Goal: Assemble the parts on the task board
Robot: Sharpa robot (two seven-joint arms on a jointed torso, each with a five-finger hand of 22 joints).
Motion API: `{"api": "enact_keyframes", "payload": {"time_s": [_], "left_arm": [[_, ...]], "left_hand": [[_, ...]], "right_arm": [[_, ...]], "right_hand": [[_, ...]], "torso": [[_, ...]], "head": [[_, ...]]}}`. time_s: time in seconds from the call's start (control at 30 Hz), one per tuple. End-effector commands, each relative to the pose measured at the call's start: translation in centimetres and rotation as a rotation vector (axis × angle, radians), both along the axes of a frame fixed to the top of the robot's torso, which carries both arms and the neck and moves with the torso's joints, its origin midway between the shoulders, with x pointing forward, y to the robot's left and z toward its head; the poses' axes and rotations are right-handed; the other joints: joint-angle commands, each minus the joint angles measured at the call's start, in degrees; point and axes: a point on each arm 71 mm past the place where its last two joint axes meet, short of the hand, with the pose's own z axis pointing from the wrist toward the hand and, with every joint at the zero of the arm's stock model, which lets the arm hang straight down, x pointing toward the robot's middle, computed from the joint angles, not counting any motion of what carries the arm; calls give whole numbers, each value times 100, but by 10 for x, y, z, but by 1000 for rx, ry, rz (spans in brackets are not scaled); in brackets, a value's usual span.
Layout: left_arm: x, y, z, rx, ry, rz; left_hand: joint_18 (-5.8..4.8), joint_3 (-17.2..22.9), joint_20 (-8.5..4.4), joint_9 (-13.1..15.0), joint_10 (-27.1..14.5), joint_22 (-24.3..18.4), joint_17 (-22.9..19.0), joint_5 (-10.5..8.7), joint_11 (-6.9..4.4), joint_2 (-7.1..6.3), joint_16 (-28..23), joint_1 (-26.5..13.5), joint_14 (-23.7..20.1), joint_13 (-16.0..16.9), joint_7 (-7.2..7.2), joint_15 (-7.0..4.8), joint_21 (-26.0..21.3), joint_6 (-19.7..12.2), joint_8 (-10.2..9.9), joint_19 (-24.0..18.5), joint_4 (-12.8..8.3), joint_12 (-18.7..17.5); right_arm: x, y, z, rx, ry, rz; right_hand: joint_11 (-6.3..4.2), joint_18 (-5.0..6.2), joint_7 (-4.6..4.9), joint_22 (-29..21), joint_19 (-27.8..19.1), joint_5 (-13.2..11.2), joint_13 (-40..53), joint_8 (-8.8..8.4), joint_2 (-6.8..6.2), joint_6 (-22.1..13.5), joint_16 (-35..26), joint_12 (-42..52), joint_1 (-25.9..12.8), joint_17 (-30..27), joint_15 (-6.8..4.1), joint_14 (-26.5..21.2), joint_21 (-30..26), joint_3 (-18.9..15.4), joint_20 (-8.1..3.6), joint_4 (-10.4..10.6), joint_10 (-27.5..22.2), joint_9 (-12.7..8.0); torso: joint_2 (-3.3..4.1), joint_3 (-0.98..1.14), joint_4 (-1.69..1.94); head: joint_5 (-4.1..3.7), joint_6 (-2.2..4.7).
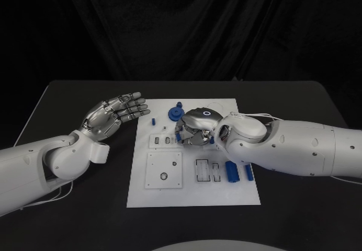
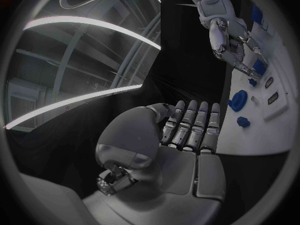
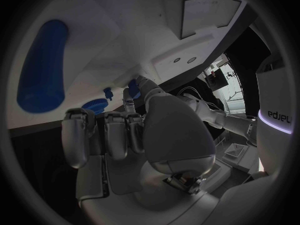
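Observation:
The white task board (image 1: 192, 196) lies mid-table. My right hand (image 1: 198, 125) hovers low over its upper middle, fingers curled down. Thumb and one finger meet on a small blue part (image 3: 133, 90), which also peeks out beside the fingers (image 1: 179, 136). A blue gear (image 1: 175, 112) and a small blue peg (image 1: 154, 121) stand near the board's far edge. Two blue cylinders (image 1: 232, 171) lie by its right edge, partly under my right forearm. My left hand (image 1: 113, 115) is raised beside the board's left edge, fingers apart and holding nothing. The left wrist view shows the right hand (image 2: 228, 40) and the gear (image 2: 237, 100).
The board carries a raised square plate (image 1: 163, 170) with a round hole and rectangular slots (image 1: 203, 170) at its near half. The black table (image 1: 75, 219) spreads around it. My right forearm (image 1: 302, 149) crosses the board's right side.

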Motion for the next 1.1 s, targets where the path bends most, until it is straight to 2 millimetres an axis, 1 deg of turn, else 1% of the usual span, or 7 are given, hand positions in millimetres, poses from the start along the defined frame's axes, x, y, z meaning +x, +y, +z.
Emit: {"api": "enact_keyframes", "payload": {"time_s": [0.03, 0.23, 0.3, 0.37, 0.57, 0.9, 1.1], "left_arm": [[-1, -1, 0, -14, 0, -15], [-1, -2, -1, -15, 3, -20], [-1, -2, -1, -15, 3, -21], [-1, -2, -1, -15, 4, -21], [-1, -2, -2, -15, 6, -21], [-1, -1, -3, -14, 7, -19], [-1, 0, -4, -14, 7, -18]], "left_hand": [[-57, 45, 6, 2, 50, -8, -8, -24, 2, 13, 33, -49, 0, 5, 79, -16, 10, 6, 16, -16, 1, 30], [-57, 49, 6, 1, 52, -9, -9, -24, 5, 15, 34, -53, -2, 6, 82, -16, 8, 0, 14, -19, 4, 29], [-57, 49, 6, 1, 52, -9, -9, -24, 5, 15, 34, -53, -2, 6, 82, -16, 8, 0, 14, -19, 4, 29], [-57, 49, 6, 1, 52, -9, -9, -24, 5, 15, 34, -53, -2, 6, 82, -16, 8, 0, 14, -19, 4, 29], [-57, 49, 6, 1, 52, -9, -9, -24, 5, 15, 34, -53, -2, 6, 82, -16, 8, 0, 14, -19, 4, 29], [-57, 49, 6, 1, 52, -9, -9, -24, 5, 15, 34, -53, -2, 6, 82, -16, 8, 0, 14, -19, 4, 29], [-57, 49, 6, 1, 52, -9, -9, -24, 5, 15, 34, -53, -2, 6, 82, -16, 8, 0, 14, -19, 4, 29]], "right_arm": [[1, 0, -2, -6, -2, -9], [2, 0, -4, -18, 3, -17], [2, 0, -4, -24, 0, -17], [2, 0, -5, -29, -2, -16], [2, 1, -5, -30, -9, -10], [2, 1, -4, -16, -21, 6], [1, 0, -3, 1, -34, 23]], "right_hand": [[41, 116, 12, 1220, 250, -53, 1509, -45, 11, -58, 15, 16, -66, 1510, 4, 602, -41, -18, -2, -15, 607, -7], [97, 123, 79, 1208, 235, -241, 1509, -157, -32, -264, 15, 16, -96, 1510, 48, 602, -69, -30, 33, -27, 607, -47], [136, 127, 128, 1199, 223, -349, 1509, -273, -57, -425, 15, 16, -124, 1510, 81, 602, -89, -43, 61, -19, 607, -94], [136, 138, 158, 1184, 202, -485, 1509, -419, -106, -591, 15, 16, -118, 1510, 94, 602, -123, -60, 84, -38, 607, -152], [114, 147, 172, 1174, 186, -633, 1509, -604, -141, -767, 15, 16, -149, 1510, 80, 602, -153, -101, 82, -24, 607, -225], [91, 153, 159, 1167, 174, -792, 1509, -733, -171, -889, 15, 16, -166, 1510, 61, 602, -179, -153, 66, -5, 607, -283], [64, 155, 132, 1168, 169, -1097, 1509, -853, -239, -991, 15, 16, -203, 1510, 38, 602, -198, -251, 44, 65, 607, -359]], "torso": [[-5, -8, -7], [-3, -11, 4], [-3, -12, 3], [-3, -12, 3], [-3, -15, -3], [-1, -11, 2], [-1, -12, 1]], "head": [[6, -12], [-5, -17], [-5, -19], [-4, -23], [-2, -32], [-11, -35], [-10, -37]]}}
